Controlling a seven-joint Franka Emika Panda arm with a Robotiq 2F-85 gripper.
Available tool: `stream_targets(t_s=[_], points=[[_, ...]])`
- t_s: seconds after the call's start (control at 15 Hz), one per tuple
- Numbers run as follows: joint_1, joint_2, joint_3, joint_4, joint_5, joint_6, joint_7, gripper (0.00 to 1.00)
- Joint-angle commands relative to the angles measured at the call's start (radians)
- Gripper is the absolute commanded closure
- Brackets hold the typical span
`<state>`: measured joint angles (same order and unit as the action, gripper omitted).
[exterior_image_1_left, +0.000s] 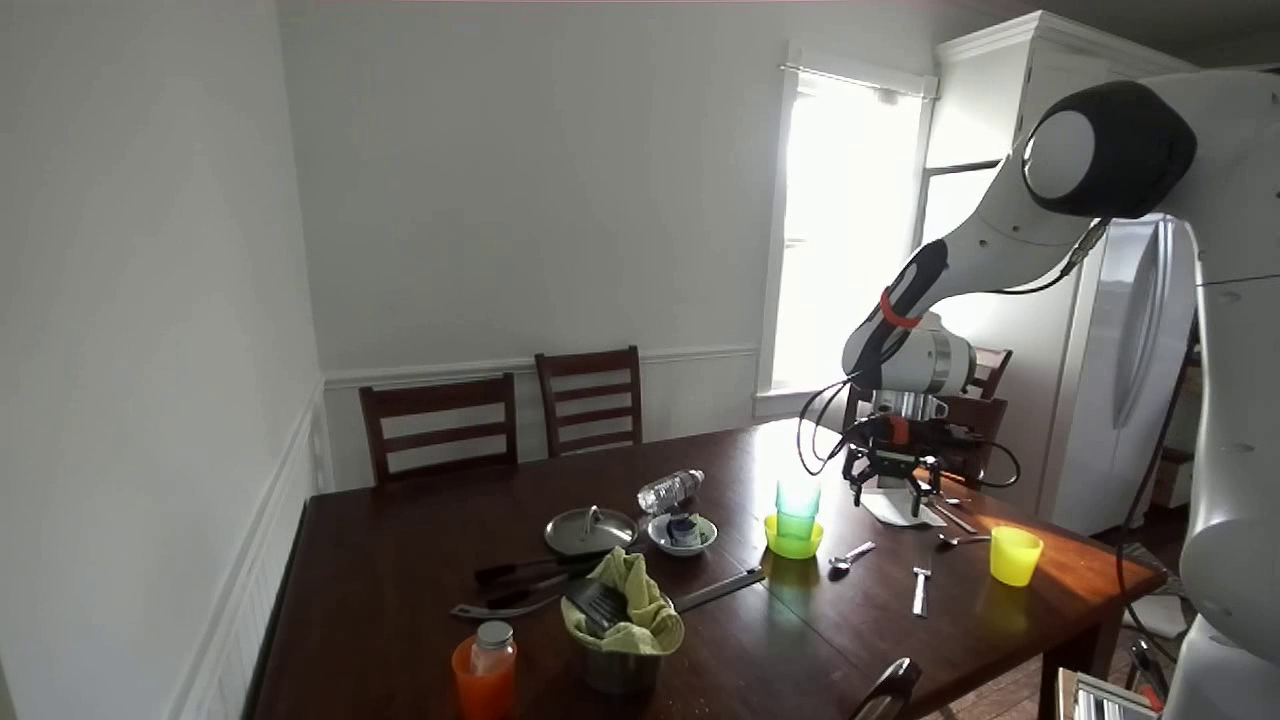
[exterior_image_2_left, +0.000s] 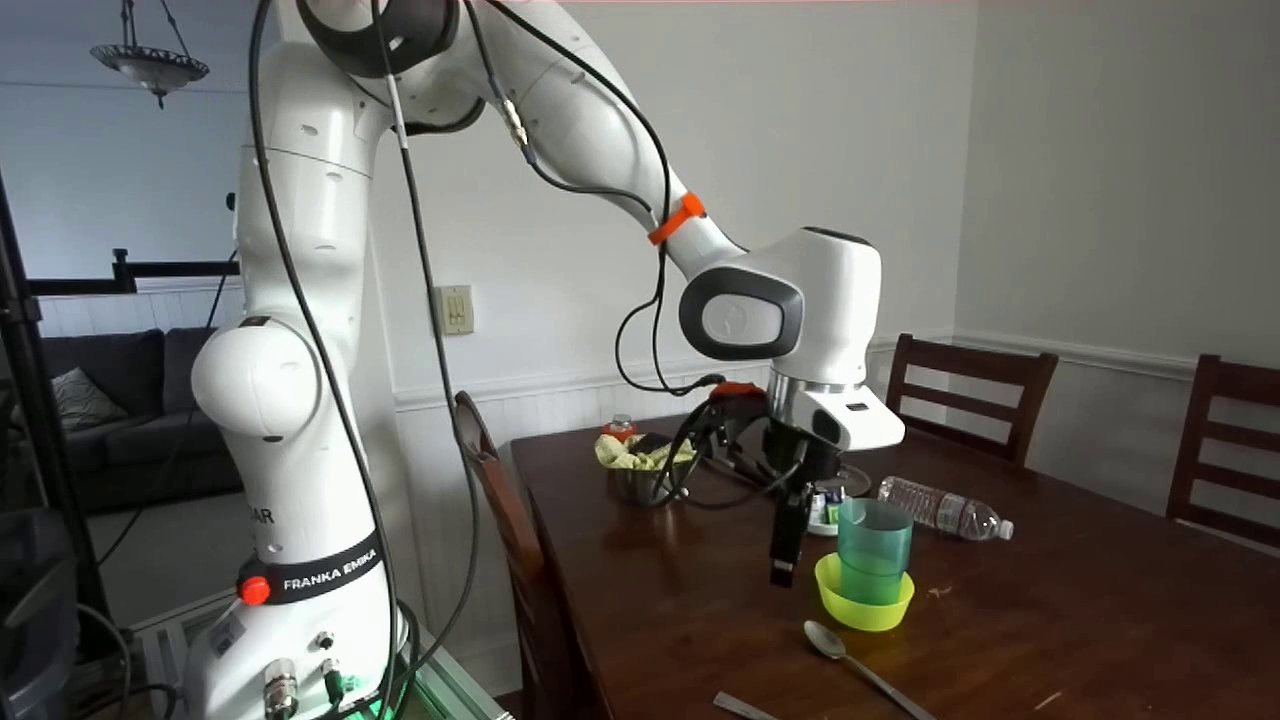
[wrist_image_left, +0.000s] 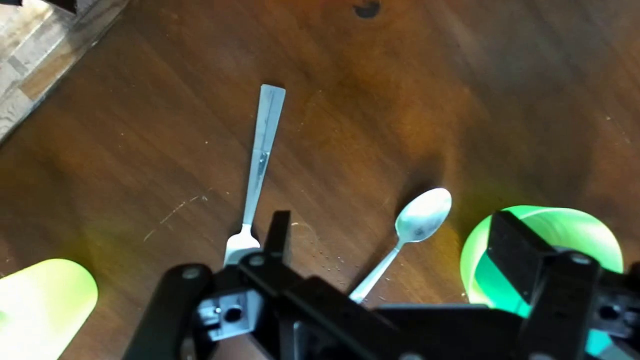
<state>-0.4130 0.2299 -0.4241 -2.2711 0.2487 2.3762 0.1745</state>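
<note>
My gripper (wrist_image_left: 392, 225) hangs above the dark table, its fingers spread wide with nothing between them. Below the gap, in the wrist view, lies a metal spoon (wrist_image_left: 424, 215), its handle end hidden by the gripper. A fork (wrist_image_left: 262, 145) lies to its left, its tines covered by the left finger. The right finger overlaps a yellow-green bowl (wrist_image_left: 595, 230) that has a teal cup (wrist_image_left: 500, 285) in it. In both exterior views the gripper (exterior_image_1_left: 888, 495) stays above the tabletop, near this bowl (exterior_image_2_left: 865, 612) and cup (exterior_image_2_left: 873, 550). A yellow cup (exterior_image_1_left: 1015, 555) stands beyond the fork.
A pot (exterior_image_1_left: 620, 670) holds a green cloth and a black spatula. Around it are an orange cup (exterior_image_1_left: 485, 685) with a jar inside, a lid (exterior_image_1_left: 590, 532), a white bowl (exterior_image_1_left: 682, 550) and a plastic bottle (exterior_image_2_left: 940, 508). Chairs (exterior_image_2_left: 970, 395) line the table.
</note>
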Motion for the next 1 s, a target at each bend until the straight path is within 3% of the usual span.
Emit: stream_targets(t_s=[0.0, 0.47, 0.53, 0.93], points=[[-0.042, 0.065, 0.004, 0.051, 0.037, -0.048, -0.007, 0.0], [-0.085, 0.081, 0.023, 0.068, 0.053, -0.131, -0.078, 0.0], [-0.069, 0.094, 0.007, 0.055, 0.025, -0.091, -0.032, 0.0], [-0.075, 0.129, 0.008, 0.09, 0.045, -0.115, -0.008, 0.0]])
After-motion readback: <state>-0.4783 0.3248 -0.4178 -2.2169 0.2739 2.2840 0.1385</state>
